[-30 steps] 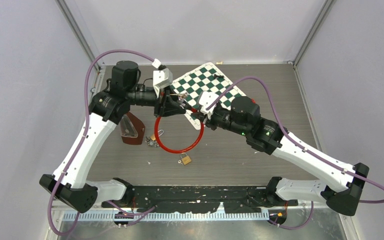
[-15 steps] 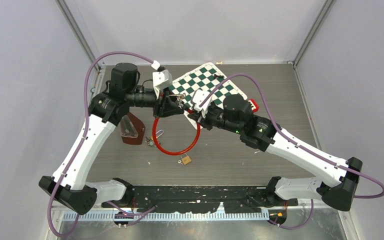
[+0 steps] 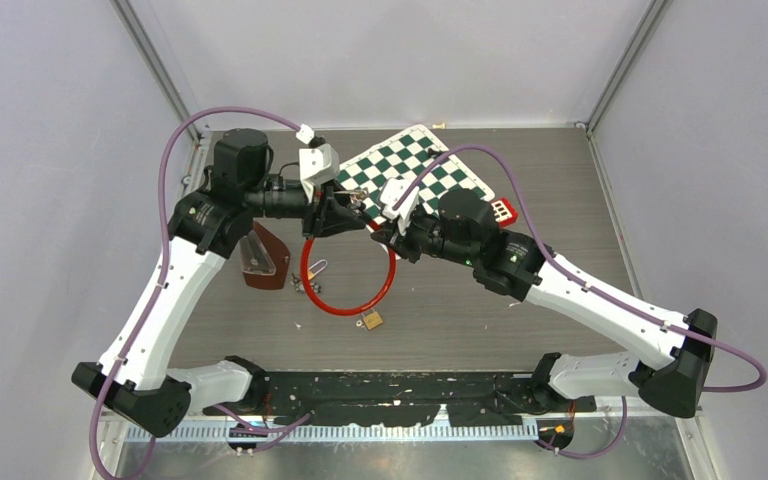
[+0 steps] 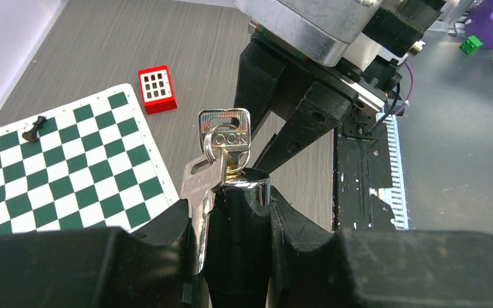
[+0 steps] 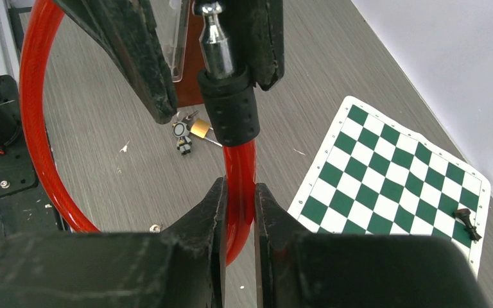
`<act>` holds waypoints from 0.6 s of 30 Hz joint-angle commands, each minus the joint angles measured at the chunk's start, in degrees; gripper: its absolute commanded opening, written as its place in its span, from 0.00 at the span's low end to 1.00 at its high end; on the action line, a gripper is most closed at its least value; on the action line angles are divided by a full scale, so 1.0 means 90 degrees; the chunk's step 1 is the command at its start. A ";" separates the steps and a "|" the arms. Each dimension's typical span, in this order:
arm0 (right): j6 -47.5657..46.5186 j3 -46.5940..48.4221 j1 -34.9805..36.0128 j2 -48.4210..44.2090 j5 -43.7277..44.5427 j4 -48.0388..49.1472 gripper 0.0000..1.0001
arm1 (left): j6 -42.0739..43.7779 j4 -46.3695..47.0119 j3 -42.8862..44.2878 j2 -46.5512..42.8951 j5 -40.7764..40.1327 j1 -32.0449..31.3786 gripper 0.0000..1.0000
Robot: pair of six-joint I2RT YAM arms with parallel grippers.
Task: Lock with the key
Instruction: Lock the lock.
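Note:
A red cable lock (image 3: 345, 290) hangs as a loop between my two grippers above the table. My left gripper (image 3: 345, 215) is shut on the lock's black and chrome cylinder (image 4: 241, 224), with a silver key (image 4: 224, 131) standing in its end and a second key (image 4: 202, 192) dangling from the ring. My right gripper (image 3: 385, 228) is shut on the red cable (image 5: 239, 176) just below its black collar (image 5: 230, 115) and chrome pin (image 5: 215, 35). The pin end points toward the left gripper's fingers (image 5: 135, 58).
A green and white chessboard (image 3: 410, 175) lies at the back, with a black pawn (image 4: 33, 128) on it. A red block (image 3: 501, 211) sits by the board. A small brass padlock (image 3: 370, 319), another padlock with keys (image 3: 305, 283) and a brown holder (image 3: 260, 257) lie on the table.
The right arm has shifted a little left and down, carrying the red cable. The right gripper has closed in on the left one, and the red loop has narrowed.

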 commanded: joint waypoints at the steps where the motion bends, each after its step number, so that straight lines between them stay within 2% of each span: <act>1: 0.0006 0.0428 0.0080 0.0011 -0.0430 0.0094 0.05 | 0.0045 0.0265 0.0108 0.0015 0.0088 -0.0002 0.00; 11: 0.0156 0.0558 0.0076 -0.0078 -0.0481 0.0399 0.05 | 0.0262 -0.0102 0.0162 0.0113 -0.0042 -0.0002 0.00; 18: 0.0306 0.0171 0.0075 -0.0340 -0.0232 0.1189 0.05 | 0.0650 -0.0827 0.0508 0.0344 -0.0140 -0.0002 0.00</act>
